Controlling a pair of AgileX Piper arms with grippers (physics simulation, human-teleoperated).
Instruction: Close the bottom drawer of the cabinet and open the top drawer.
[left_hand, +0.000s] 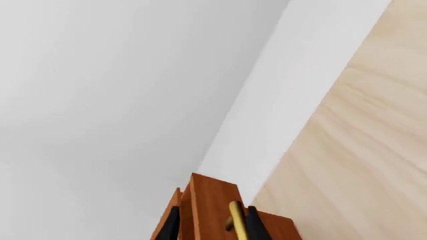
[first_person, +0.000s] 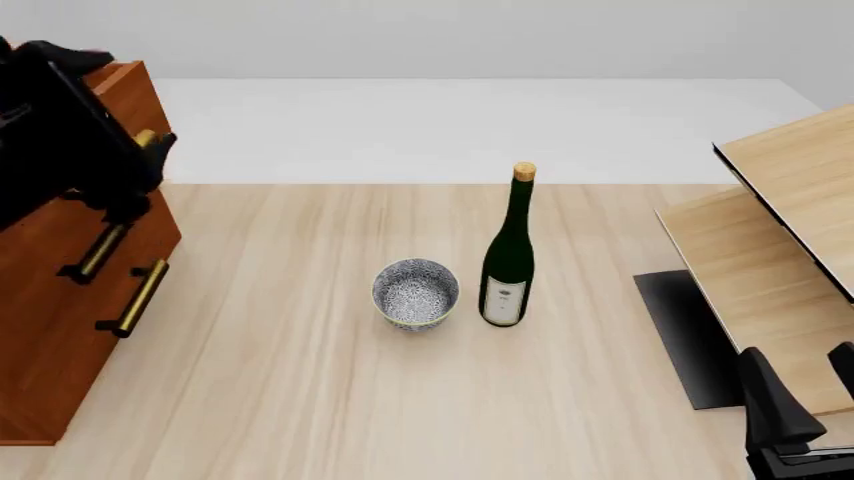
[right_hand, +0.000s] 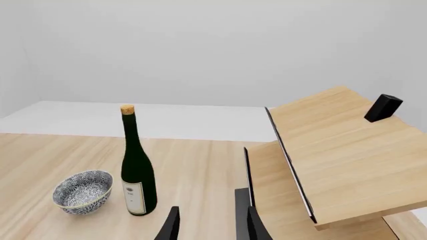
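The reddish-brown cabinet (first_person: 54, 300) stands at the table's left edge. My left arm covers its upper part. My left gripper (first_person: 144, 150) is at the top drawer (left_hand: 213, 200), open, with that drawer's brass handle (left_hand: 235, 217) between the fingers (left_hand: 254, 225), close to one of them. The bottom drawer (first_person: 80, 350) sits flush with the cabinet front, and its brass handle (first_person: 138, 297) shows below the middle one (first_person: 100, 250). My right gripper (first_person: 801, 385) is open and empty at the near right.
A dark green wine bottle (first_person: 509, 255) stands mid-table with a patterned bowl (first_person: 415, 292) just to its left. Pale slanted wooden boards (first_person: 787, 200) on a black mat (first_person: 681, 330) fill the right side. A small black block (right_hand: 383, 108) sits on the upper board.
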